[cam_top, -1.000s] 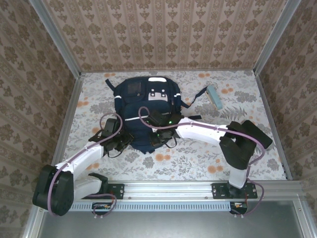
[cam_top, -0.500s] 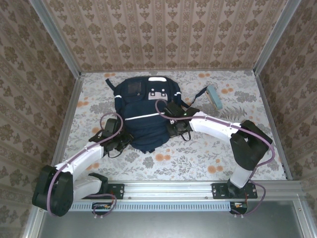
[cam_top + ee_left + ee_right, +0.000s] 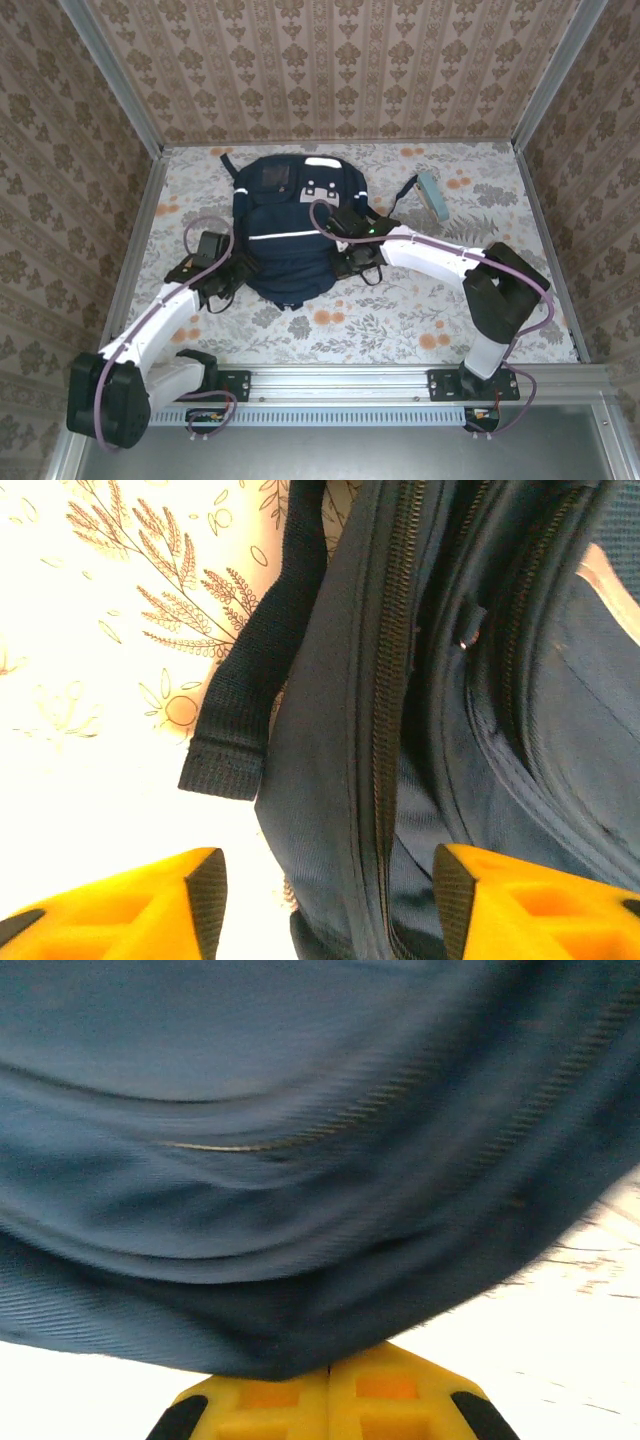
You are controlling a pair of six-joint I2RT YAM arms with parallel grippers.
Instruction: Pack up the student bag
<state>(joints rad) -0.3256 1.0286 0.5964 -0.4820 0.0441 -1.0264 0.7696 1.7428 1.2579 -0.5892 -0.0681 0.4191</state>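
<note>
The student bag (image 3: pixel 288 225), dark navy with a white stripe, lies flat in the middle of the floral table. My left gripper (image 3: pixel 238 270) sits at its lower left edge. In the left wrist view this gripper (image 3: pixel 325 905) is open, its yellow fingers (image 3: pixel 160 900) straddling the bag's zippered side (image 3: pixel 385 730) beside a loose navy strap (image 3: pixel 245 695). My right gripper (image 3: pixel 347 264) is at the bag's lower right edge. In the right wrist view it (image 3: pixel 328 1375) is shut, pinching a fold of the navy fabric (image 3: pixel 300 1210).
A light blue flat case (image 3: pixel 433 195) lies at the back right, near one of the bag's straps (image 3: pixel 400 190). Patterned walls enclose the table on three sides. Bare tabletop (image 3: pixel 400 320) lies in front of the bag.
My right gripper moved from the bag's lower middle to its right edge and holds the fabric there. My left gripper drew back to the left, and the bag shifted slightly.
</note>
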